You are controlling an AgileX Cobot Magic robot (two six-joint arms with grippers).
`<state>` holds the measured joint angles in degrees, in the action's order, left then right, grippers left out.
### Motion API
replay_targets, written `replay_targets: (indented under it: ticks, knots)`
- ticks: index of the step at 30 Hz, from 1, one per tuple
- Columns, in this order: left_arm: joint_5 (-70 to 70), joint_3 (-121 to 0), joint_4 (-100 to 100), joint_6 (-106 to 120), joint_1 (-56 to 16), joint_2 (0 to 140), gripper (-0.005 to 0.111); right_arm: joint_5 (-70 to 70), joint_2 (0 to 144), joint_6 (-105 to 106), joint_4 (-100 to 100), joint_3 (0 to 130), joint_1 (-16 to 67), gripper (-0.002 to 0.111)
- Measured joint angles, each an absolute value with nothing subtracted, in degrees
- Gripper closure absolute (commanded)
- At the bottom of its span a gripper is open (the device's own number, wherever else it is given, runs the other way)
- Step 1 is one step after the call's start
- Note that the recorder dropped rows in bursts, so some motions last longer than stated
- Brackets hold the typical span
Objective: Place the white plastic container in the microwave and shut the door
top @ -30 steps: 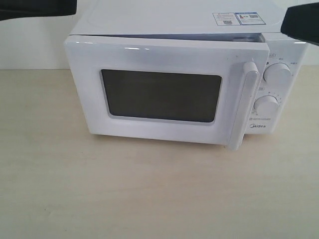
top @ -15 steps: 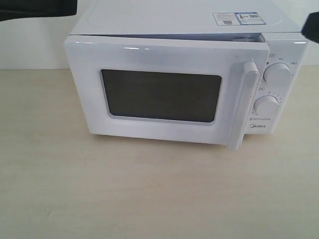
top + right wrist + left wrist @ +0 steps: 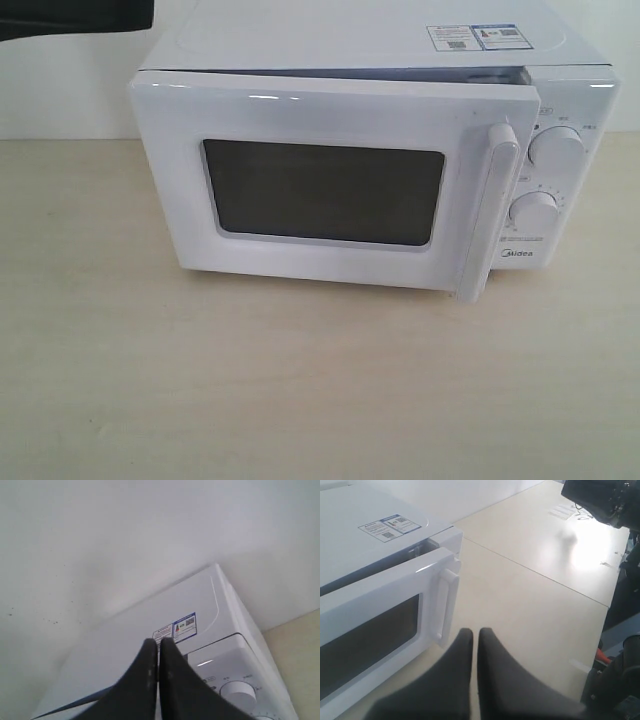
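Observation:
The white microwave [image 3: 380, 40] stands at the back of the table, its two dials [image 3: 557, 148] on the right. Its door [image 3: 320, 190] with the dark window is nearly against the body, a thin gap showing along the top and at the handle [image 3: 490, 210] side. The white plastic container is out of view. My left gripper [image 3: 475, 632] hangs shut and empty high up on the left, away from the door handle [image 3: 447, 605]. My right gripper [image 3: 159, 642] is shut and empty, up in the air in front of the microwave.
The light wooden table [image 3: 300, 400] stretches in front of the microwave, with a white wall behind it. A dark part of the left arm [image 3: 70, 15] shows at the top left. Dark equipment [image 3: 605, 500] stands beyond the table's far end.
The right arm's dark shape at the top right of the exterior view has withdrawn out of the frame. The microwave and its door have not moved.

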<state>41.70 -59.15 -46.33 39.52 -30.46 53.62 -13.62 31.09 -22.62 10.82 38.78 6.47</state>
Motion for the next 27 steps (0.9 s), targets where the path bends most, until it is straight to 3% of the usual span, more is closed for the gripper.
replay_targets:
  ticks: [7, 13, 18, 27]
  knots:
    - [41.7, -59.1, -46.3, 39.5, -30.5, 53.6, 0.102, -9.6, 36.2, -29.3, 3.0, 36.9, 19.9, 0.107]
    - [41.7, -59.1, -46.3, 39.5, -30.5, 53.6, 0.102, 2.6, 38.6, -34.8, -1.1, 28.9, 32.7, 0.107]
    - [41.7, -59.1, -46.3, 39.5, -30.5, 53.6, 0.102, 10.6, 41.8, -39.2, -1.8, 26.1, 36.9, 0.107]
    - [41.7, -59.1, -46.3, 39.5, -30.5, 53.6, 0.102, 12.6, 51.2, -40.2, -4.1, 26.1, 41.6, 0.107]
